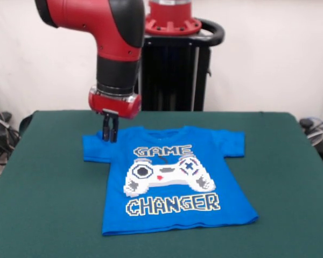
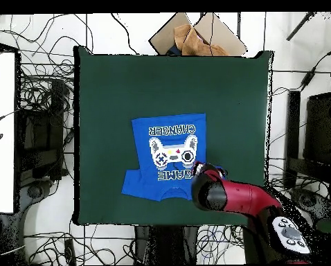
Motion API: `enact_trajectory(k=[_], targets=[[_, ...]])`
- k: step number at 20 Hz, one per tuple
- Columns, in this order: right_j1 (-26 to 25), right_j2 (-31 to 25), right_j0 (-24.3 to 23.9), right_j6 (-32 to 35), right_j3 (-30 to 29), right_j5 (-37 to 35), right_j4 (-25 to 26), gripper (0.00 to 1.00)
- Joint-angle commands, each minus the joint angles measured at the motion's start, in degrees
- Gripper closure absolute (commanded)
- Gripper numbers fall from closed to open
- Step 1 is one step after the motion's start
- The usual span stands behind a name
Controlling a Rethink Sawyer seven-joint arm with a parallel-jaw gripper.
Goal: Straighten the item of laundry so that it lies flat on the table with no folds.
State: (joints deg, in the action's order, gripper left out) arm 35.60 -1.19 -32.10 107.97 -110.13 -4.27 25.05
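While the shirt lay flat on the desk, the fingers were closed above its ten-o'clock sleeve.

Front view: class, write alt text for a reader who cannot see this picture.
A blue T-shirt printed with a game controller and "GAME CHANGER" lies spread on a green table. A red robot arm reaches down from above, its gripper shut at the shirt's sleeve on the picture's left.

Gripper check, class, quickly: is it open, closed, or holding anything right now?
Gripper: fingers close together, looks shut, tips down at the sleeve of the blue T-shirt; whether it pinches the cloth cannot be told.
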Motion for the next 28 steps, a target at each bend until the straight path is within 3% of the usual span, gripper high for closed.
enact_trajectory(k=[1,17,28], targets=[[-4.7,-0.8,0.2,3.1,3.7,5.3,4.2,1.00],[-9.0,7.3,5.9,6.2,4.6,14.2,1.9,1.00],[-6.6,7.2,5.3,4.5,4.7,10.7,2.7,1.00]])
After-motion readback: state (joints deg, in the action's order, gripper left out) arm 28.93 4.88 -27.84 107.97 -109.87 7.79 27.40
